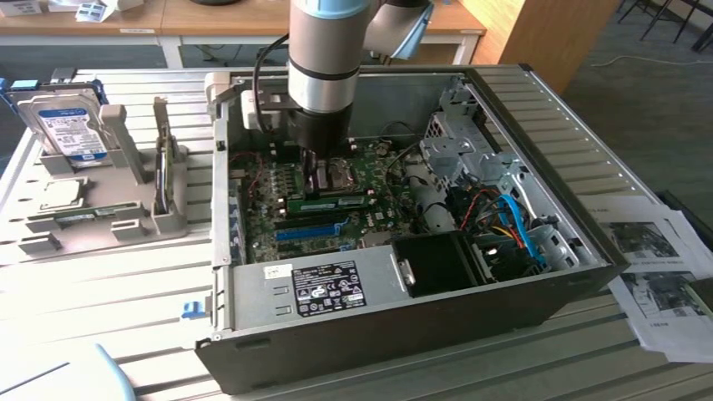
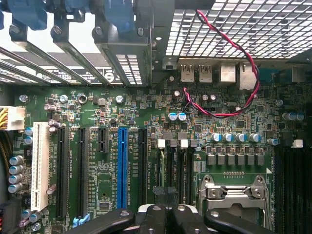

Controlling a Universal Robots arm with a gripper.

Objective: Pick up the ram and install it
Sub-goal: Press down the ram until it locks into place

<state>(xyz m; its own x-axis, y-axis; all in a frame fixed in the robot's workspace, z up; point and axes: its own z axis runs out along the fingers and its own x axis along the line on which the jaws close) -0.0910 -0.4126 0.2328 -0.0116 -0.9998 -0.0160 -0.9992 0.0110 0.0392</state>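
In the exterior view the ram (image 1: pixel 330 202), a narrow green stick, lies along a memory slot on the motherboard (image 1: pixel 368 221), between the blue slot (image 1: pixel 306 232) and the processor socket. My gripper (image 1: pixel 316 174) hangs from the arm inside the open computer case, just behind the ram and low over the board. In the wrist view my gripper (image 2: pixel 166 220) is shut, its black fingers (image 2: pixel 153 217) meeting with nothing visible between them, over the black memory slots (image 2: pixel 181 165) with white clips. I cannot tell whether the fingers touch the ram.
The case walls (image 1: pixel 557 159) close in on every side. The drive cage (image 1: pixel 462 138), cable bundle (image 1: pixel 507 221) and power supply (image 1: pixel 323 284) crowd the board. A red-black wire (image 2: pixel 229 78) loops near the rear ports. A grey fixture (image 1: pixel 100 213) with a hard drive (image 1: pixel 67 125) stands outside, exterior view's left.
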